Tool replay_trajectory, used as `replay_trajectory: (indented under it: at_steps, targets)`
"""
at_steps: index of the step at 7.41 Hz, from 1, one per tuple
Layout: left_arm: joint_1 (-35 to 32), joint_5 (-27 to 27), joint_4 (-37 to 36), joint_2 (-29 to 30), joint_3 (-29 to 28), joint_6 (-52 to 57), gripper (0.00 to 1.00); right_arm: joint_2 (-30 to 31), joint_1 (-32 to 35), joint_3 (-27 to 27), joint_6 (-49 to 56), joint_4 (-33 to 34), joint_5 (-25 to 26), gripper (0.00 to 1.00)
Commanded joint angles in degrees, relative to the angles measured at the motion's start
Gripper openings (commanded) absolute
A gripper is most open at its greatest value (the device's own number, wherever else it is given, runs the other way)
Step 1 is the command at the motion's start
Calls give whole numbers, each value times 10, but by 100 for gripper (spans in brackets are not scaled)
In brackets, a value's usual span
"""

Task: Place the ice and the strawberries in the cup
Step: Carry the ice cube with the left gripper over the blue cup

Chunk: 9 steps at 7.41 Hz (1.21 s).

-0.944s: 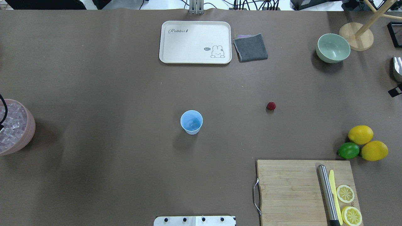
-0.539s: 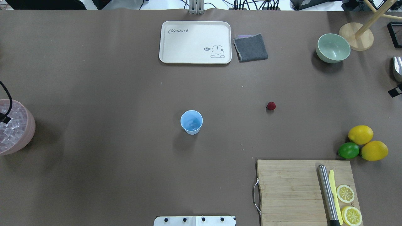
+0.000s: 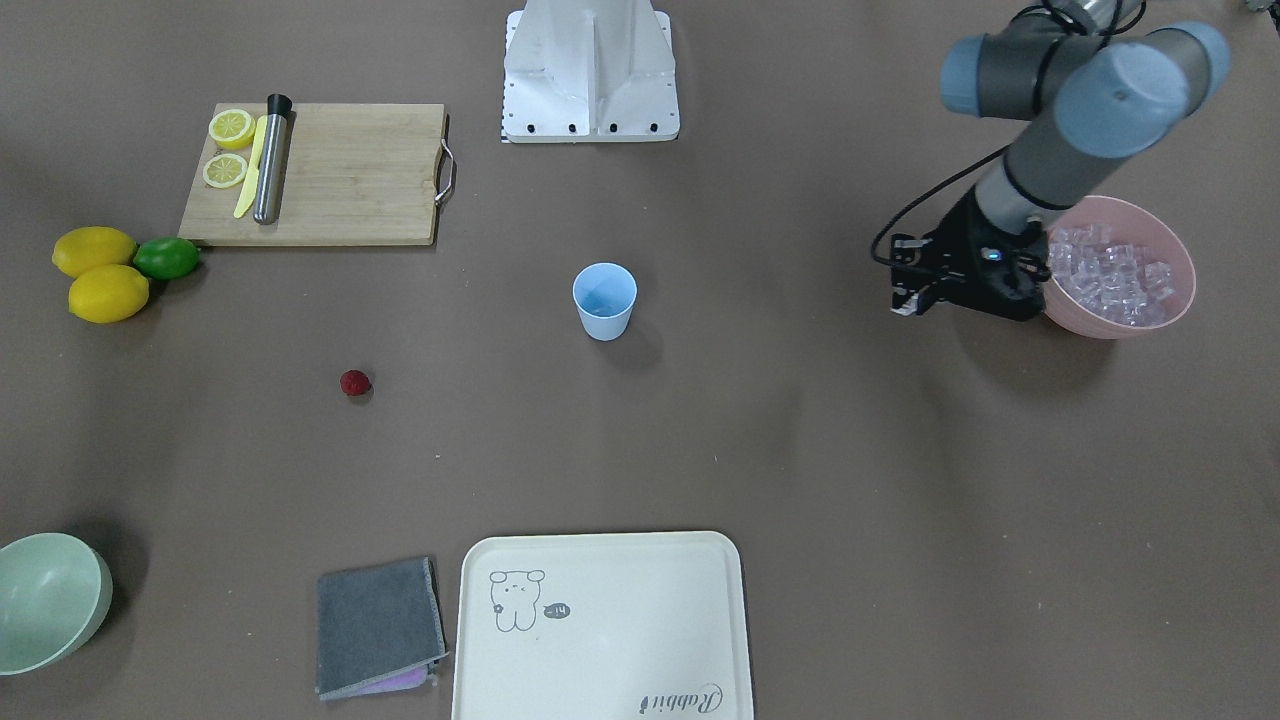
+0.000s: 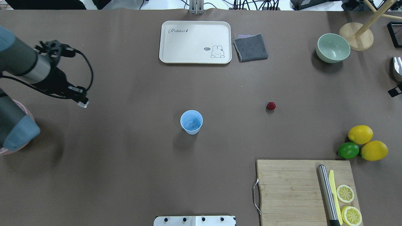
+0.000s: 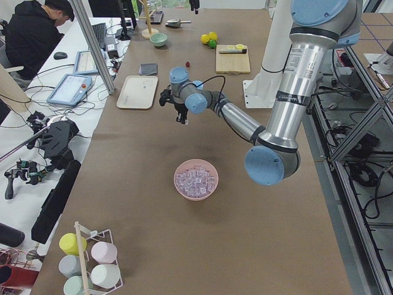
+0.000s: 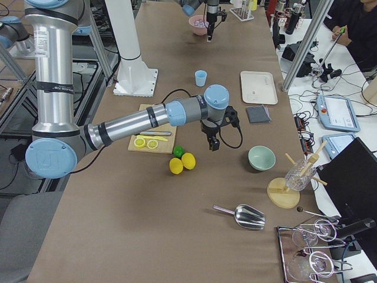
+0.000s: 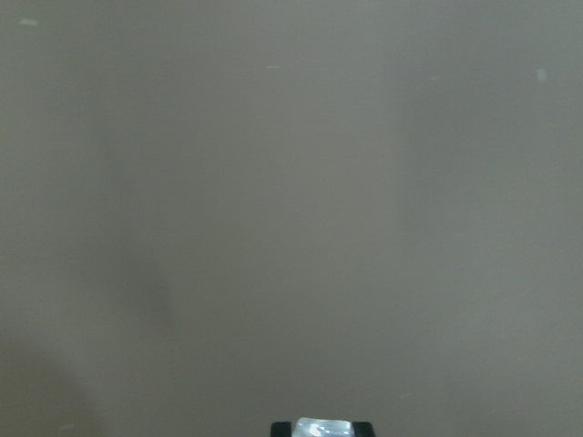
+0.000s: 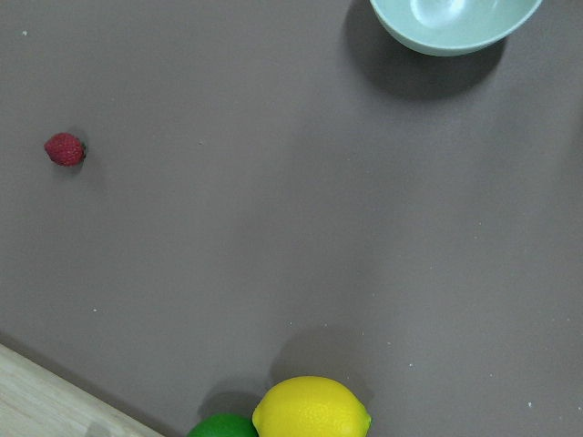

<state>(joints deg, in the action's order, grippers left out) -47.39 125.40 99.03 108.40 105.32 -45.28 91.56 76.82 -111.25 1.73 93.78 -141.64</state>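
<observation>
The light-blue cup stands upright mid-table, with clear ice showing inside; it also shows in the front view. My left gripper hangs above bare table, left of the cup and apart from it, shut on a clear ice cube. In the front view the gripper is just beside the pink bowl of ice cubes. The dark-red strawberry lies right of the cup. My right gripper hovers near the lemons; I cannot tell its state.
A cream tray and grey cloth lie at the far side. A mint-green bowl is far right. Two lemons and a lime sit beside a cutting board with muddler, knife and lemon halves.
My left arm has swung into the overhead view from the left edge, carrying its gripper away from the pink ice bowl and rightward over bare table. Cup and strawberry have not moved.
</observation>
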Motion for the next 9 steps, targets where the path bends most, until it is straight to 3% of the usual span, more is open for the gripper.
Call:
replay_trajectory:
  at_steps: [1, 3, 7, 9]
  targets:
    - [64, -25, -90, 112, -5, -105, 0, 0, 0, 1, 0, 0, 0, 100]
    - [122, -75, -97, 169, -27, -171, 0, 0, 0, 2, 0, 0, 0, 100]
    - [166, -104, -98, 282, -113, -253, 0, 2, 0, 1, 0, 0, -1, 100]
    - [171, -105, -97, 298, -134, -260, 0, 2, 0, 1, -1, 0, -1, 100]
